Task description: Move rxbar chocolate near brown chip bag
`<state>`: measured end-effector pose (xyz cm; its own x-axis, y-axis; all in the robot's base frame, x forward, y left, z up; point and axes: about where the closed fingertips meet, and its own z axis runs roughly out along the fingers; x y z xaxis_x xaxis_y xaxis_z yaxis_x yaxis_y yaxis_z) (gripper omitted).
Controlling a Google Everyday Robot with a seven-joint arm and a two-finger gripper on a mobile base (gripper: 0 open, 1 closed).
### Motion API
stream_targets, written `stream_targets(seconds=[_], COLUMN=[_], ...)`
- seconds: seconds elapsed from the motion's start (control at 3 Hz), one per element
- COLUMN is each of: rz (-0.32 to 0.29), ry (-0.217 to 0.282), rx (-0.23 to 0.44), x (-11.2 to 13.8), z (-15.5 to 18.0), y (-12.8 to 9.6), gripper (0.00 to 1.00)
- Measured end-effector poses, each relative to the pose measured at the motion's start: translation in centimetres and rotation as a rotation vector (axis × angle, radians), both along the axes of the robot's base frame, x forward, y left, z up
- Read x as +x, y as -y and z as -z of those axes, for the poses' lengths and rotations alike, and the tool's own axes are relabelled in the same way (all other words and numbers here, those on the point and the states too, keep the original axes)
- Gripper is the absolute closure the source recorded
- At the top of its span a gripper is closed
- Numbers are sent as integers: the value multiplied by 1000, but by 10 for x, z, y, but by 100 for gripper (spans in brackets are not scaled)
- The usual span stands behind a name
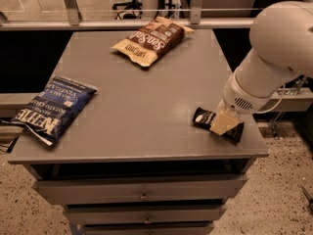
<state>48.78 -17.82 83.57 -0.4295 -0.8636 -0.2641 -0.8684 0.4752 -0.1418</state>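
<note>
The rxbar chocolate [204, 117], a small black flat bar, lies near the front right corner of the grey cabinet top [146, 97]. My gripper [224, 123] hangs at a slight tilt over the middle of the bar, its cream-coloured fingers covering part of it, with black wrapper showing on both sides. The brown chip bag [152, 39], dark brown with a cream-tan end, lies at the far edge of the top, well away from the bar.
A blue Kettle chip bag [51, 108] lies at the left edge, overhanging a little. My white arm [274, 58] fills the right side. Drawers [142, 195] run below the front edge. A railing stands behind the cabinet.
</note>
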Motion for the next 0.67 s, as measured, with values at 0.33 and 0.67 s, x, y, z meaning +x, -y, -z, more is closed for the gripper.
stream_targets(seconds=[0.33,0.67], rz=[6,-15], ry=[62,142], rx=[42,74], x=[24,34], z=[-30,-81], y=[7,25], gripper=[100,100])
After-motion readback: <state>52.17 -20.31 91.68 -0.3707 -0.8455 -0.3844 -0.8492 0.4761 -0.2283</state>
